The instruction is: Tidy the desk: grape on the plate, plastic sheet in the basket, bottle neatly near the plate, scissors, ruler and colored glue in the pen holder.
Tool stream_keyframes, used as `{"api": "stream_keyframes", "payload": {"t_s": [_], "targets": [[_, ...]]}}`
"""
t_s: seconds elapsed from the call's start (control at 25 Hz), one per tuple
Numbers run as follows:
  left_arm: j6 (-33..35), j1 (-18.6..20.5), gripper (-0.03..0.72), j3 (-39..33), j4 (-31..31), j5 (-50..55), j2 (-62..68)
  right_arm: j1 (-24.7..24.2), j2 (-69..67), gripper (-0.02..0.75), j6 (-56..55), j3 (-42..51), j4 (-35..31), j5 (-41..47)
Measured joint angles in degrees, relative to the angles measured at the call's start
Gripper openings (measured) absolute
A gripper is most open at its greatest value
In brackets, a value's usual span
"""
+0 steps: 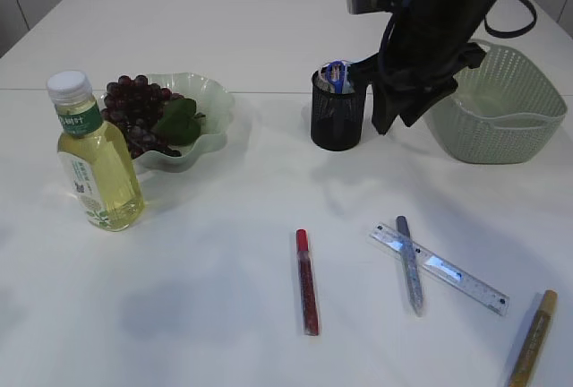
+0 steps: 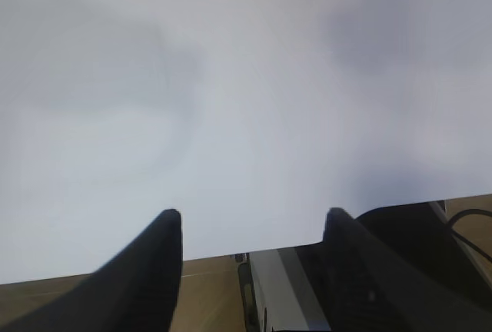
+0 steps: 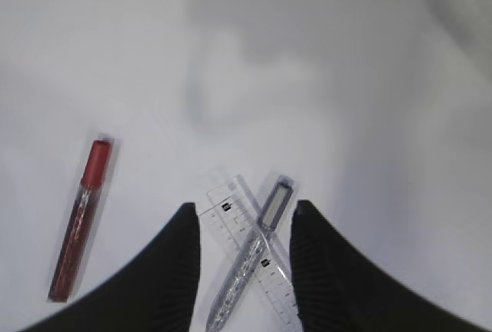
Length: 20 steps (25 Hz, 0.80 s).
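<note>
The clear ruler [image 1: 440,268] lies on the table at front right, with a silver glue stick [image 1: 409,264] crossed over it. A red glue stick [image 1: 307,281] lies to their left and a gold one [image 1: 534,338] at the far right edge. The scissors' blue handles [image 1: 337,75] stick out of the black pen holder [image 1: 338,114]. Grapes [image 1: 134,109] lie on the green plate [image 1: 210,100], and the bottle [image 1: 94,159] stands beside it. My right gripper [image 1: 394,116] hangs open and empty between holder and basket; its wrist view shows ruler [image 3: 231,210], silver glue [image 3: 254,259] and red glue [image 3: 81,220] below the jaws [image 3: 244,207]. My left gripper [image 2: 252,217] is open and empty over the table edge.
The green basket [image 1: 501,105] stands at the back right; something pale seems to lie inside it, but I cannot tell what. The left wrist view shows only bare white table and floor beyond its edge.
</note>
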<state>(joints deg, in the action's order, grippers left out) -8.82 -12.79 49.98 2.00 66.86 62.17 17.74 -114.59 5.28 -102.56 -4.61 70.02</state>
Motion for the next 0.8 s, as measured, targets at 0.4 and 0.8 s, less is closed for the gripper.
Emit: {"api": "stream_keyframes", "payload": {"t_s": [0.4, 0.8], "targets": [[0.1, 0.0, 0.426, 0.0, -0.7, -1.6, 0.0, 3.5, 10.0, 0.482, 6.4, 18.5, 6.0, 0.0], [0.1, 0.0, 0.426, 0.0, -0.8, -2.1, 0.0, 3.5, 33.6, 0.477, 21.9, 39.5, 4.6, -3.1]]}}
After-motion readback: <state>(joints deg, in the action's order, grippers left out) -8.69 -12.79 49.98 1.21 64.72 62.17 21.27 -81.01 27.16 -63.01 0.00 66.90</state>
